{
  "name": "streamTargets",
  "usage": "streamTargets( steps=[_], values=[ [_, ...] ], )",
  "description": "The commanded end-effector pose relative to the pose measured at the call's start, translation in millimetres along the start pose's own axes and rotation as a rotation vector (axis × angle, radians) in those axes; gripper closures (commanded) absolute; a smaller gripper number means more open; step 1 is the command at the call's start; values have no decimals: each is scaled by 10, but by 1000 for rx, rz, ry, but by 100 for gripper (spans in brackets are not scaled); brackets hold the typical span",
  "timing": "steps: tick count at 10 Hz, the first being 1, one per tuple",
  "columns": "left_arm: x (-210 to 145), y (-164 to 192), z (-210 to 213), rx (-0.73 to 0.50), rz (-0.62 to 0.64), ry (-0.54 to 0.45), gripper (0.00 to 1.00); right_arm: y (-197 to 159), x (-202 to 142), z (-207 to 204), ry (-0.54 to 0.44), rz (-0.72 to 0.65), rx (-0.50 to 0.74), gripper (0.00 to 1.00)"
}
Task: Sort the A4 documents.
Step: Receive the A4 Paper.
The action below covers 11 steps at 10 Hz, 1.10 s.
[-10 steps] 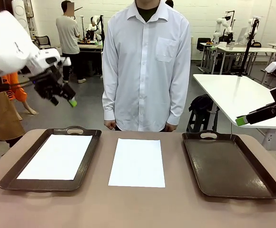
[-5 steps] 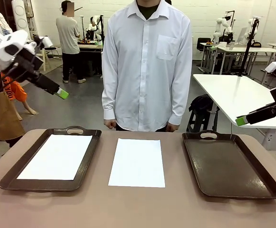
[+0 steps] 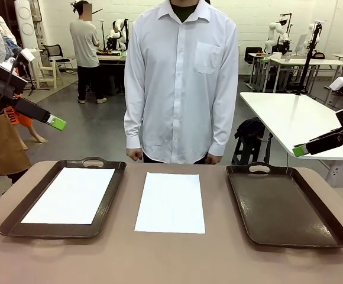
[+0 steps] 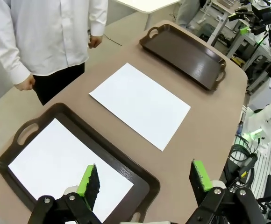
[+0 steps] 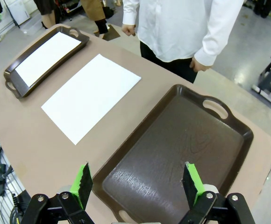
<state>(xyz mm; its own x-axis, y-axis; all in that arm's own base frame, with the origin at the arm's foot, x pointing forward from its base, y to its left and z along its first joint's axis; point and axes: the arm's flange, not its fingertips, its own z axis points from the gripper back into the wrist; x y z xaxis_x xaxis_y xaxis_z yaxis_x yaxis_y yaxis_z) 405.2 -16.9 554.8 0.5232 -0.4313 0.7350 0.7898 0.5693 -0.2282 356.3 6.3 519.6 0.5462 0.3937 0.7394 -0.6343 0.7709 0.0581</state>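
The loose sheet [image 3: 170,202] lies flat on the bare counter [image 3: 219,260], midway between the two trays and touching neither. Its long axis runs from the robot's side toward the person [image 3: 183,77] standing at the far edge, parallel to the long sides of both trays. A second sheet [image 3: 70,195] sits inside the left tray [image 3: 18,218], aligned the same way. The right tray [image 3: 287,204] holds nothing.

The left gripper [image 4: 145,176] hangs high off the counter's left side, beyond the outer edge of the left tray. Its jaws are spread wide and empty. From there the loose sheet lies forward and inward, past the filled tray. The right gripper [image 5: 136,181] hangs off the right side, also spread wide and holding nothing. Its camera looks down over the near end of the right tray, with the loose sheet beyond that tray's inner rim.

Neither arm looks clearly nearer, since each must cross one tray to reach the middle. The sheet lies flush on the counter, so lifting it probably means working at an edge or corner, likely a short end.
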Motion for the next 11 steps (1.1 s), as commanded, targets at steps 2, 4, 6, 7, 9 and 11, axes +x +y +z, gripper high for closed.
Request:
streamTargets(
  steps=[2, 4, 6, 7, 9, 11],
  values=[
    [-13, 46, -27, -19, -11, -12, 0, -1, -3, -6, 1, -1, 2, 0],
    [15, 119, -46, -38, 45, -21, 0, -1, -3, -6, 1, -1, 2, 0],
    [-20, 15, -22, -8, 8, 9, 0, -1, -3, -6, 1, -1, 2, 0],
    [-20, 15, -22, -8, 8, 9, 0, -1, -3, -6, 1, -1, 2, 0],
    [-20, 15, -22, -8, 8, 9, 0, -1, -3, -6, 1, -1, 2, 0],
    [-20, 15, -22, -8, 8, 9, 0, -1, -3, -6, 1, -1, 2, 0]
  ],
)
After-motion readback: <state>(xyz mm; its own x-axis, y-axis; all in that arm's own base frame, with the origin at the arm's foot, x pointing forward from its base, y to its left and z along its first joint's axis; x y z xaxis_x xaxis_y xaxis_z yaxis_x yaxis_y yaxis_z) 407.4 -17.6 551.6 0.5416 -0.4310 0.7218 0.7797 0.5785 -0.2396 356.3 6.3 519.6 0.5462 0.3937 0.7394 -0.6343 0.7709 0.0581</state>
